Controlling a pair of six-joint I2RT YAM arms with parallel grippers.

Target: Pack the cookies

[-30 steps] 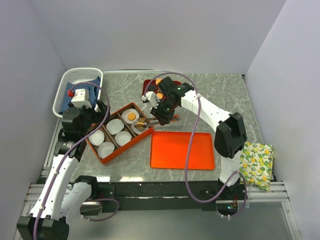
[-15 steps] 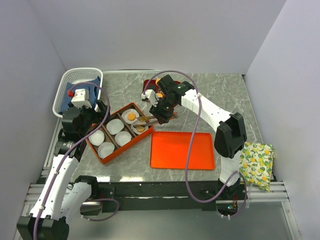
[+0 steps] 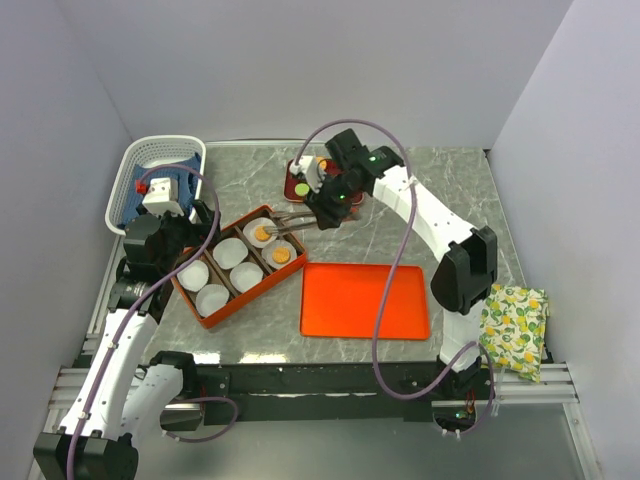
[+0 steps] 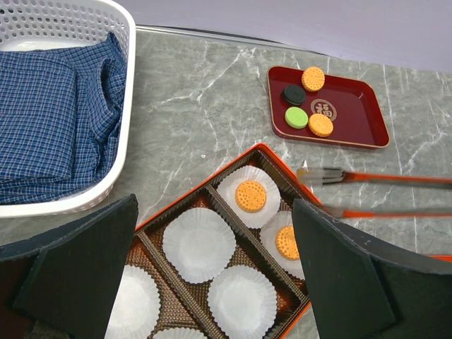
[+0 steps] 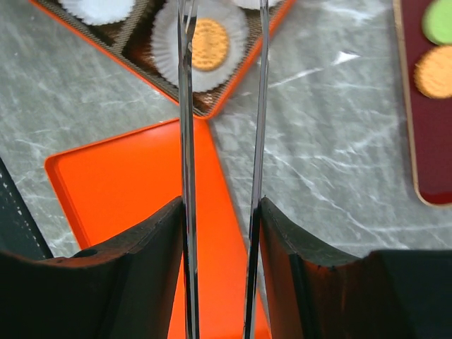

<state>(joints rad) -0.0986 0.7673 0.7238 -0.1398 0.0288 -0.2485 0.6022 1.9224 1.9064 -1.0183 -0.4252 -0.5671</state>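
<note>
Now your right gripper (image 5: pixel 220 212) pinches metal tongs (image 5: pixel 187 106), tips parted, empty, for gentle pickup. Two round flat cookies (image 4: pixel 250 195) in orange divided box (image 4: pixel 260 147); four on dark-red tray (image 4: pixel 353 106), far edge of table (image 4: pixel 212 85). Left gripper (image 4: pixel 215 233) wide open.

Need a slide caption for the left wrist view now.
Two orange cookies sit in paper cups in the box; four more wait on the red tray, tongs poised between them.
</note>
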